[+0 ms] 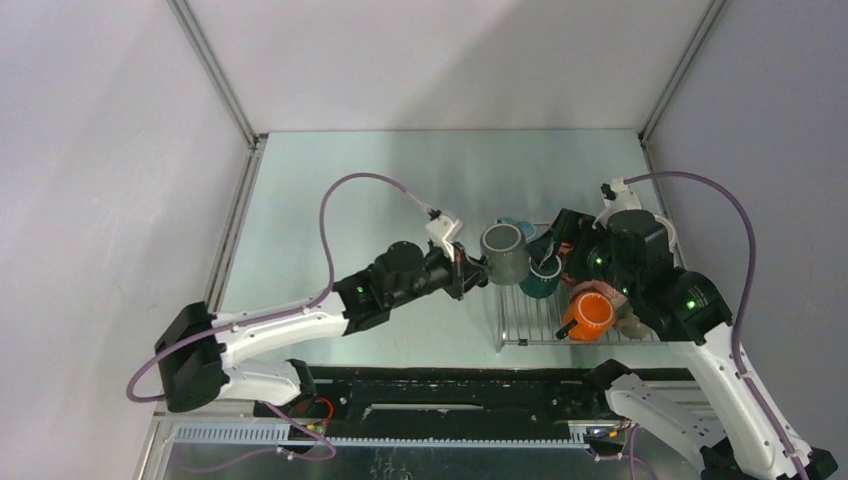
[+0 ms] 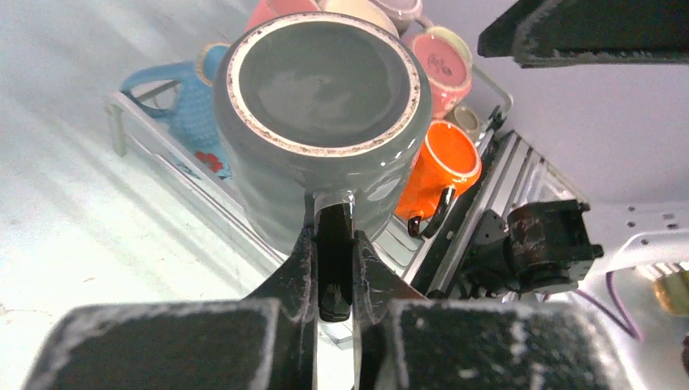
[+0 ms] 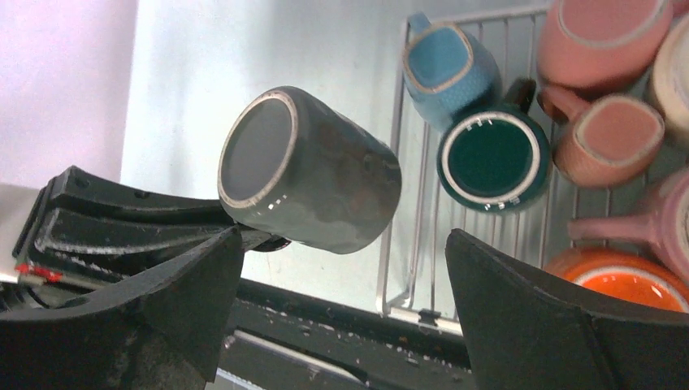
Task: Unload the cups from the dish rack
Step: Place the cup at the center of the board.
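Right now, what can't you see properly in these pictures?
Top view: the right arm hides much of the silvery wire dish rack and its mugs.
Left wrist view: the grey ceramic mug blocks the rack's middle.
Right wrist view: the right gripper's finger and the right edge cut off the orange ceramic mug.

I count nine mugs: grey mug (image 3: 325,195), blue mug (image 3: 447,69), teal mug (image 3: 490,158), orange mug (image 3: 626,284), cream mug (image 3: 679,81), pale green mug, three pink mugs (image 3: 605,32). One rack (image 1: 530,325), two arms (image 1: 290,325).
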You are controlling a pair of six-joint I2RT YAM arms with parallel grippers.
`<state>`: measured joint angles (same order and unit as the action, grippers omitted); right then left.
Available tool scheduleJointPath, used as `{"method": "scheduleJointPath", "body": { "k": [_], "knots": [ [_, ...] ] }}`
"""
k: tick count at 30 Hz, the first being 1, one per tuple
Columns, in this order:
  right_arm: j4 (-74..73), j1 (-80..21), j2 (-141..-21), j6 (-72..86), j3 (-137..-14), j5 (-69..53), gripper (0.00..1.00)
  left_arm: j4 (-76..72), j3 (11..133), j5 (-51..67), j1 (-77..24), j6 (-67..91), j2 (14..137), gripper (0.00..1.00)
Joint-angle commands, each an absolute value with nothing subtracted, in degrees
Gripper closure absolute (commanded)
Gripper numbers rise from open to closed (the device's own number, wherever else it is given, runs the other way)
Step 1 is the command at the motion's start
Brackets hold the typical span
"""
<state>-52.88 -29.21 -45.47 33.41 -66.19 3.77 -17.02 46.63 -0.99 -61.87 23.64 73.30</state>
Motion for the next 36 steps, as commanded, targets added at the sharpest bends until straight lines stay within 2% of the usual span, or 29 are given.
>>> {"method": "scheduleJointPath", "body": {
  "k": [1,11,20,29,36],
  "knots": [
    [-43.71,-30.42,-44.55,29.34,-67.68,4.44,0.00,-17.59,47.26,1.73,-58.62,28.67,66.26,1.00],
    [-20.13,-30.35,-43.78,23.20,-58.11,-1.80,0.00,-4.09,53.98,9.66,-47.50,38.56,57.33,1.00],
    [3.52,-25.66,-45.23,20.37,-47.19,-13.17,0.00,-2.20,59.09,18.99,-38.97,51.68,55.00,1.00],
    [22.32,-25.27,-52.23,22.66,-42.80,-22.06,0.02,-12.39,59.06,25.01,-35.03,68.58,55.57,1.00],
    [32.69,-27.96,-58.60,28.66,-44.55,-22.48,0.03,-20.06,57.14,26.06,-34.34,76.57,55.81,1.00]
  ]
}}
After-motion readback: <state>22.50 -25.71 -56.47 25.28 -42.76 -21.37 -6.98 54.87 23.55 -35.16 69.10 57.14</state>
